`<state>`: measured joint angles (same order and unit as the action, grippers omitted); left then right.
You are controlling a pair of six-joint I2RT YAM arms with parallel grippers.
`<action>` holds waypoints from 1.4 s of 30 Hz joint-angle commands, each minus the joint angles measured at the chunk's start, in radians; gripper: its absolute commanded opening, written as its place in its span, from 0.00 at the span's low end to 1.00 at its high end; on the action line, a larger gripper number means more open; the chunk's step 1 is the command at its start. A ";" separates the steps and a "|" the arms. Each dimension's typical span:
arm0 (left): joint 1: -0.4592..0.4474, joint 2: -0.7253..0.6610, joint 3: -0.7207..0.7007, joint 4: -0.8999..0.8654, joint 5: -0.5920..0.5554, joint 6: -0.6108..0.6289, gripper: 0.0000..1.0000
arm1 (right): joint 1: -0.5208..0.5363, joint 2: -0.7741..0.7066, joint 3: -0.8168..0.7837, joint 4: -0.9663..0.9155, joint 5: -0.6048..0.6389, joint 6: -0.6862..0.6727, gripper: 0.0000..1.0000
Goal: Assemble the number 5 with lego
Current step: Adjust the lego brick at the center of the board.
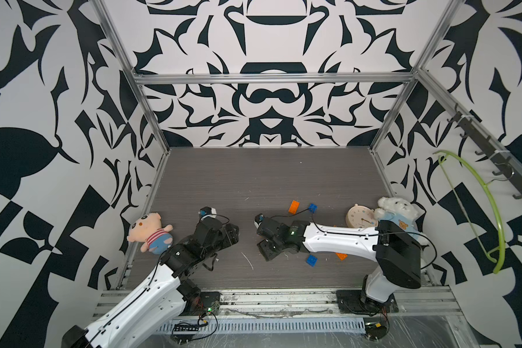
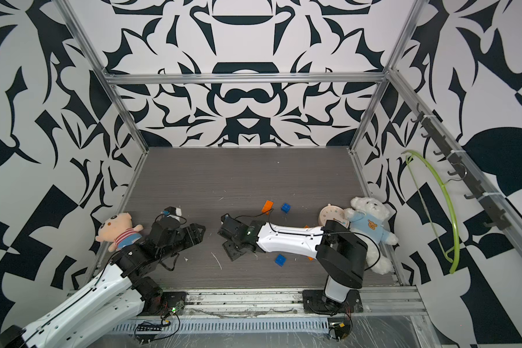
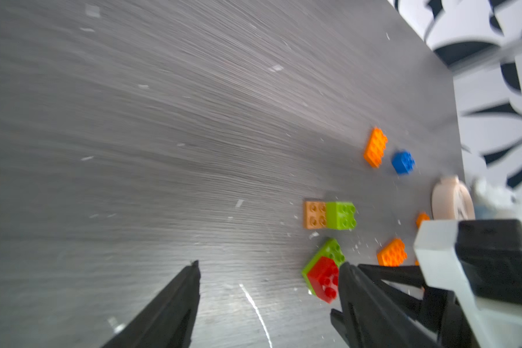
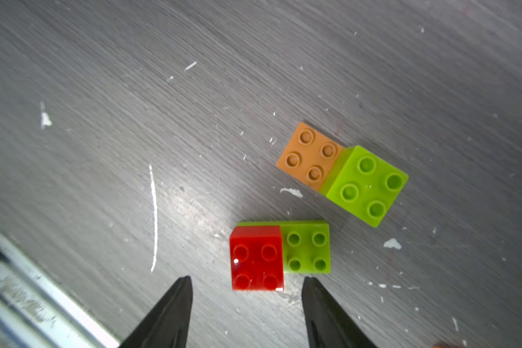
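Both empty: left gripper wide, right gripper parted with tips flanking the red-on-green lego, which lies on the surface near the orange-green pair, probably staged for joining into the 5.

The left claw hangs over the grey table, its two black fingers spread wide with only bare wood between them. Against one finger lies a red brick pressed onto half of a lime green oblong; whether finger and brick touch is unclear. Just beyond, a lime green square joins a pale orange brick. Farther off an orange oblong lies with a blue brick just to its right. A bright orange brick lies near the right arm's wrist, before a beige clock by the patterned wall.
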<state>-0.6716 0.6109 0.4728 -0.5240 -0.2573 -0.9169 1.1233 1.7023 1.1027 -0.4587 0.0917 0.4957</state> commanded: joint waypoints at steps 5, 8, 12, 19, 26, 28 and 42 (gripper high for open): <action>0.004 -0.157 -0.059 -0.141 -0.156 -0.076 0.84 | 0.028 0.059 0.085 -0.091 0.049 -0.027 0.58; 0.004 -0.163 -0.062 -0.144 -0.149 -0.079 0.84 | 0.030 0.076 0.101 -0.101 0.067 -0.017 0.53; 0.003 -0.132 -0.056 -0.137 -0.139 -0.078 0.84 | 0.030 0.096 0.125 -0.120 0.074 -0.002 0.46; 0.004 -0.059 -0.043 -0.114 -0.118 -0.069 0.84 | 0.030 0.114 0.147 -0.173 0.083 0.086 0.37; 0.004 -0.012 -0.038 -0.079 -0.094 -0.066 0.84 | 0.030 0.122 0.171 -0.301 0.155 0.339 0.36; 0.004 0.001 -0.036 -0.064 -0.083 -0.069 0.84 | 0.030 0.112 0.157 -0.291 0.155 0.411 0.36; 0.004 0.066 -0.036 -0.007 -0.024 -0.097 0.84 | 0.025 0.158 0.185 -0.205 0.060 0.515 0.38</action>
<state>-0.6716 0.6781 0.4202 -0.5461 -0.2985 -1.0035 1.1496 1.8477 1.2560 -0.6773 0.1890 0.9726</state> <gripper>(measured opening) 0.843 0.376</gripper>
